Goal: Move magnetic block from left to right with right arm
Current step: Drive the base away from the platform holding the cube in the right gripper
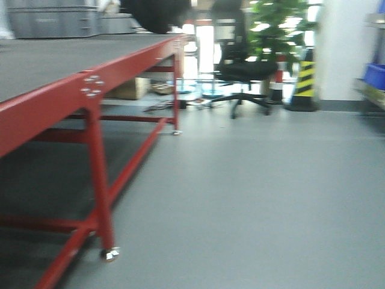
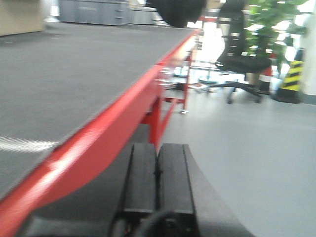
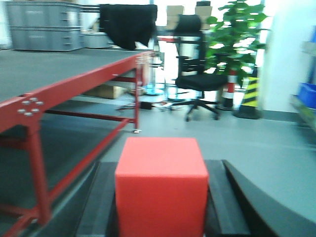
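Right wrist view: a bright red magnetic block (image 3: 161, 185) fills the lower middle of the frame. It is a plain cube with smooth faces. The right end effector (image 3: 161, 202) holds it, with one black finger (image 3: 103, 197) against its left side and the other against its right side. The block is in the air, off to the right of the desk (image 3: 74, 84), with grey floor (image 3: 247, 143) behind it.

Left wrist view: the left end effector (image 2: 158, 182) sits at the bottom centre. Its two black fingers are pressed flat together with nothing between them. It is just beside the desk's red edge, which runs diagonally from lower left to upper right.

Front view: the picture is slightly blurred. The desk has a dark grey top and a red metal frame, and takes up the left half. Grey crates (image 1: 54, 21) stand on its far end, at upper left. In the upper middle of the frame, past the desk, are a black office chair (image 1: 243, 72), a leafy green plant (image 1: 280, 24) and a yellow-and-black striped cone (image 1: 305, 81). A blue bin (image 1: 374, 75) shows at the right edge.
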